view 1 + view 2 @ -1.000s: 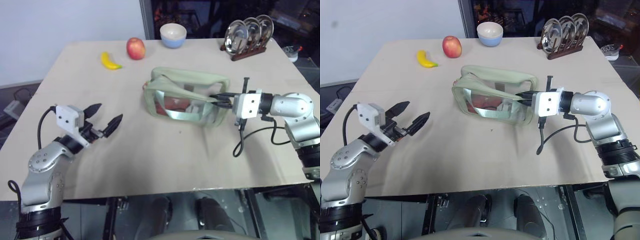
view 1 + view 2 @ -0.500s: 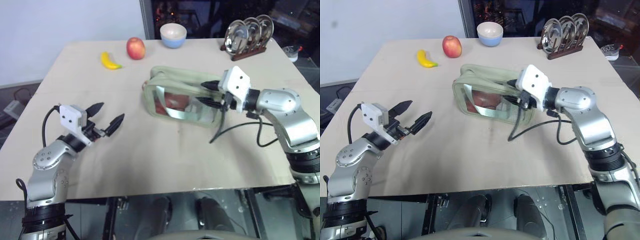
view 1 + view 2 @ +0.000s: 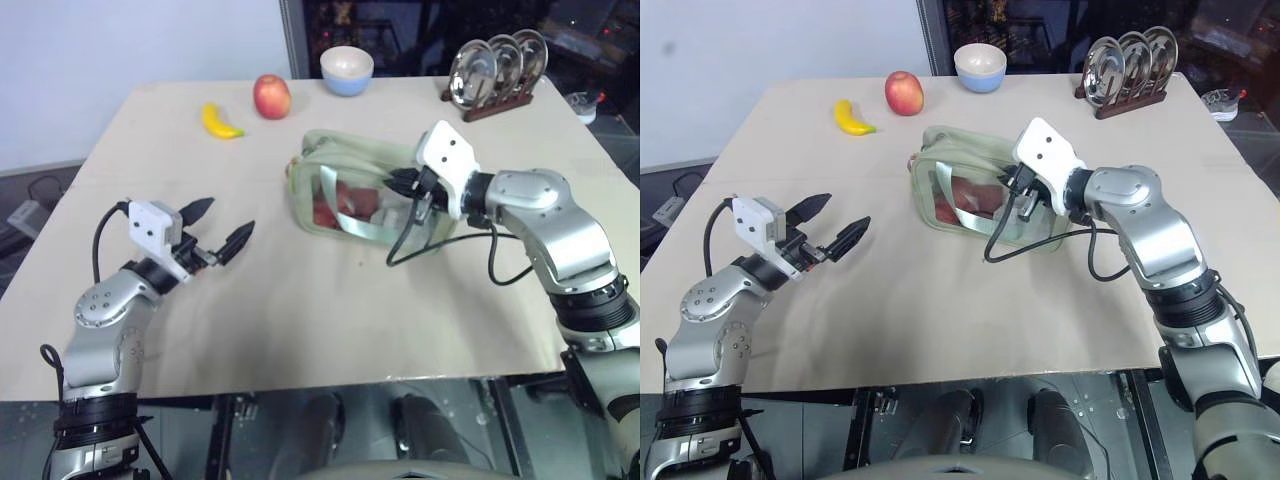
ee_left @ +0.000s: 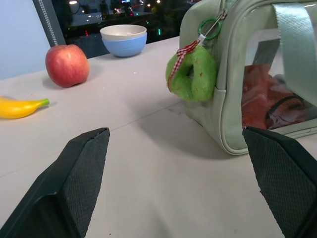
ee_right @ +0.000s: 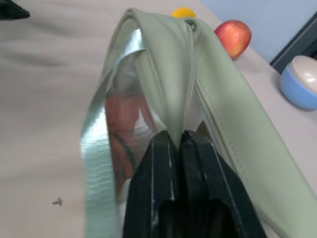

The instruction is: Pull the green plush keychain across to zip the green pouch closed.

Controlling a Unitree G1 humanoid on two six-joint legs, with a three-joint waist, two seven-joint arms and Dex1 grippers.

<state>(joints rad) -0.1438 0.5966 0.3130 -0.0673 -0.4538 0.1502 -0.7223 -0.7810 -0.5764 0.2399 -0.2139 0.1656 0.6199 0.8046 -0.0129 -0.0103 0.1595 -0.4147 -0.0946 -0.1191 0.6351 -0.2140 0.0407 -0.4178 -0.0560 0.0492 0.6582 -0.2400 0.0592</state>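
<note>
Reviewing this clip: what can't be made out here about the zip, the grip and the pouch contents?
- Right gripper: jaws shut on top of the green pouch; whether fabric is pinched is hidden by the fingers.
- Zip: in the head views, the right gripper covers its near end.
- Contents: red shapes blurred behind the clear window.
- Green plush keychain: too small in the head views.

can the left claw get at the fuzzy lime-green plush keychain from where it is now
Probably yes: the left claw is open, the fuzzy lime-green plush keychain hangs off the near end of the sage-green zip pouch, and only bare table lies between.
</note>
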